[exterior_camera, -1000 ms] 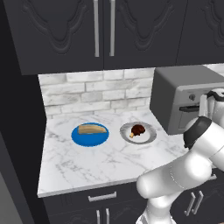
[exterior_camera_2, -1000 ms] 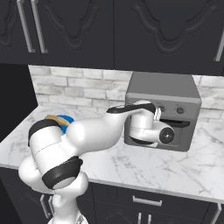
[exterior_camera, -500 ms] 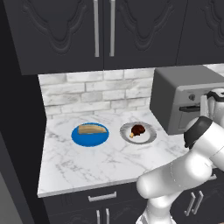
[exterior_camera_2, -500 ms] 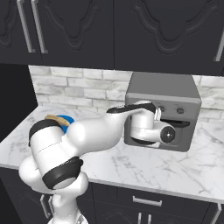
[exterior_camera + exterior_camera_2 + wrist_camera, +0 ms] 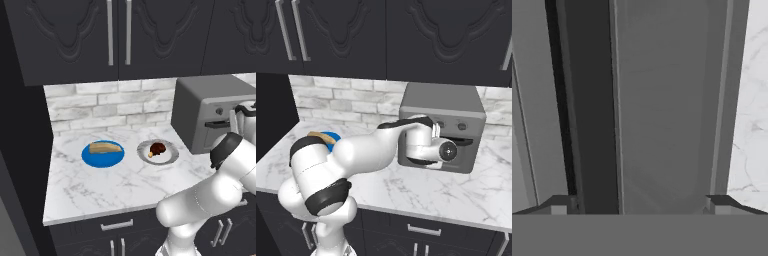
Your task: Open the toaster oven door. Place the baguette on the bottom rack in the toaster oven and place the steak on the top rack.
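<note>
This is a home kitchen, rendered in simulation. Dark upper cabinets (image 5: 115, 35) with carved panel doors and long metal bar handles hang above and behind the gripper (image 5: 637, 202). A backsplash (image 5: 110, 105) of pale grey-white brick runs behind the worktop, and a white marble counter (image 5: 100, 185) veined in grey spreads out to the gripper's left and below it. Dark base drawers (image 5: 426, 230) with metal pulls sit under the counter. Directly ahead of the gripper stands a grey toaster oven (image 5: 448, 107) on the counter. Well off to its left, food rests on a blue plate (image 5: 102, 155) and a grey plate (image 5: 167, 152).
</note>
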Available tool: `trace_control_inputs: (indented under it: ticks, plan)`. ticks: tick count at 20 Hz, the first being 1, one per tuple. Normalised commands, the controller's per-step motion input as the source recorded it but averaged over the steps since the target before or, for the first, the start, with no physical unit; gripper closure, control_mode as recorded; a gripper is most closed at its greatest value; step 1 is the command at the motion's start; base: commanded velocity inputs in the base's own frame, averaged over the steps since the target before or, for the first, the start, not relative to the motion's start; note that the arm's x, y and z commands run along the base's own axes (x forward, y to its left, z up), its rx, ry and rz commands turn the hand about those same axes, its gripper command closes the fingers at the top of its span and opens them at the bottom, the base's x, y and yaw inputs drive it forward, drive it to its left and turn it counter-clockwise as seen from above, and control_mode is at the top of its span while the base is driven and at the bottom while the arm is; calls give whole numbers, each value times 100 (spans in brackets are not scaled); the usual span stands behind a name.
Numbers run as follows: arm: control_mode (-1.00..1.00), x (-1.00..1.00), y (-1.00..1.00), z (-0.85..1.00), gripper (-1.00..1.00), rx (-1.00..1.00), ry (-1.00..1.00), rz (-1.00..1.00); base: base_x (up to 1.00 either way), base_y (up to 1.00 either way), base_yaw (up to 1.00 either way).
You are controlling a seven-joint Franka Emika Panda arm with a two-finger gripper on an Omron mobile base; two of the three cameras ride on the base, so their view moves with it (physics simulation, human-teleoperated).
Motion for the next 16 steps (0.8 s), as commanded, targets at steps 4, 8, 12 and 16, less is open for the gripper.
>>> trace_control_inputs:
  ticks: [4, 8, 12, 16]
  plan:
    - [-100, -20, 4, -94, -100, 0, 5, 0, 0, 0, 0]
    - [-100, -12, 11, -94, -100, 0, 4, 0, 0, 0, 0]
    - [-100, -9, 23, -94, -100, 0, 0, 0, 0, 0, 0]
    - [-100, -1, 37, -94, -100, 6, 0, -1, 0, 0, 0]
